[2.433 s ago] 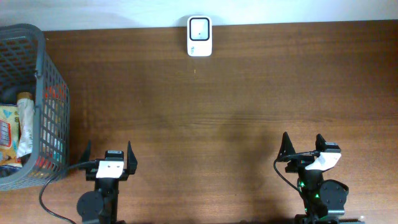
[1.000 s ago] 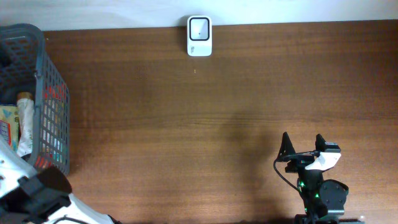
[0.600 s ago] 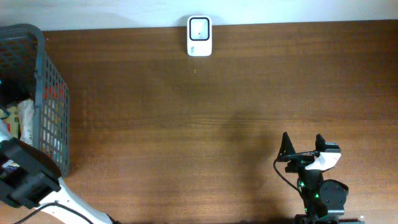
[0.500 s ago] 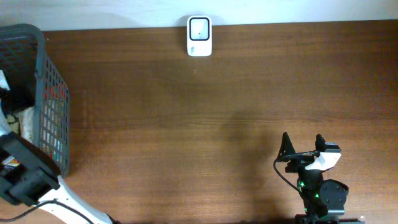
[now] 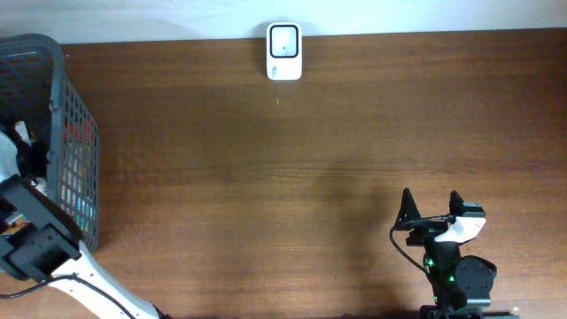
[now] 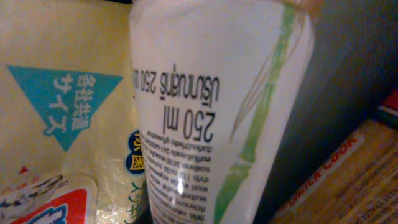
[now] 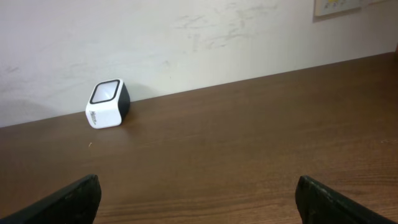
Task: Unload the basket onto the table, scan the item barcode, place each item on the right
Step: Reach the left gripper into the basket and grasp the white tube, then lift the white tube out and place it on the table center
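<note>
A white container [image 6: 205,93] printed with "250 ml", small text and a green stalk-like stripe is seen filling the left wrist view, its lettering upside down to that camera. It is located inside the grey mesh basket [image 5: 75,133] at the left edge of the wooden table [image 5: 310,159]. It is flanked on one side by a yellow packet [image 6: 62,93] with a blue triangle, which it appears to touch, and on the other by a dark grey surface and an orange box [image 6: 336,180] lettered "COOK". The left gripper [image 5: 19,152] is lowered into the basket from above, but its fingers are not shown in any view, so it cannot be told whether it is released or clamped on anything. The white scanner [image 5: 284,51] is set at the far edge of the table, against the wall, well apart from the basket. The right gripper [image 5: 431,206] is held over the near edge with its fingers spread wide and nothing between them.
</note>
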### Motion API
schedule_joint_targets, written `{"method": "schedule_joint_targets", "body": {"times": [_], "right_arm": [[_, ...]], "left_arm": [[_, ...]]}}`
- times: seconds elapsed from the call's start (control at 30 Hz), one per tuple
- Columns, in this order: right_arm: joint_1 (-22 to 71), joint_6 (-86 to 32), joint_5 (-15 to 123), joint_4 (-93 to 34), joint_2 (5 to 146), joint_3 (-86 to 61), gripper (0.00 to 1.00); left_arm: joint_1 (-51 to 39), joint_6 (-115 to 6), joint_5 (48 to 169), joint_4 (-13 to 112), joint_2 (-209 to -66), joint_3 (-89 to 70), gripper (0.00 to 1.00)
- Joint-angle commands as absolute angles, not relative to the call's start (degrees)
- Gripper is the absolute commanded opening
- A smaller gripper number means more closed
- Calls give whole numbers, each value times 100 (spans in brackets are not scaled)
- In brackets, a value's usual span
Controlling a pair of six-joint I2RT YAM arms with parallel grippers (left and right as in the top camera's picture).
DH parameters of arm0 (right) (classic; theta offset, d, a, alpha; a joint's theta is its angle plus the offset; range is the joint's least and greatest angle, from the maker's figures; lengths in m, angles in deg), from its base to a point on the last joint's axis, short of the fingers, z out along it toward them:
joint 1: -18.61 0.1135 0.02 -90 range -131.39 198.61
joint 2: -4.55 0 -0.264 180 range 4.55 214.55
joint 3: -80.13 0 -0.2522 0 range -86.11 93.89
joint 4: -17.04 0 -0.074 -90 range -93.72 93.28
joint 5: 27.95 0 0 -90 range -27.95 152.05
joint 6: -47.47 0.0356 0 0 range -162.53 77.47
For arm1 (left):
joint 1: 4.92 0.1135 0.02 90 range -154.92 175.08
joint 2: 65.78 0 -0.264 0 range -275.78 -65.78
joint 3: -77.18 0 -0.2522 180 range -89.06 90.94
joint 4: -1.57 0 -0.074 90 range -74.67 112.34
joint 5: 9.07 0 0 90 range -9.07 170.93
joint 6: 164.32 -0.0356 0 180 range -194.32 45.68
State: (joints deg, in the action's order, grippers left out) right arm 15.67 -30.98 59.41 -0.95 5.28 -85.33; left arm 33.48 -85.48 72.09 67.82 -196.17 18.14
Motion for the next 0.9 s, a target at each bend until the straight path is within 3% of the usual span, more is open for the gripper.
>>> {"method": "schedule_joint_targets", "body": {"times": [0.0, 0.3, 0.43, 0.7, 0.87], "right_arm": [[1602, -3135, 5970, -97, 491, -8579, 99], [1602, -3135, 5970, -97, 491, -8579, 99], [1602, -3135, 5968, -97, 491, -8579, 99], [1602, -3135, 5970, -97, 491, -8579, 99], [1602, -3135, 5968, -97, 491, -8579, 99]], "left_arm": [[3350, -8482, 7358, 7244, -19942, 2275, 0], [3350, -8279, 8394, 9460, -19267, 6268, 0], [3074, -8279, 8977, 10098, -18533, 7344, 0], [714, -8100, 9124, 11132, -17977, 7064, 0], [-659, -7636, 9126, 10638, -18213, 4966, 0]]}}
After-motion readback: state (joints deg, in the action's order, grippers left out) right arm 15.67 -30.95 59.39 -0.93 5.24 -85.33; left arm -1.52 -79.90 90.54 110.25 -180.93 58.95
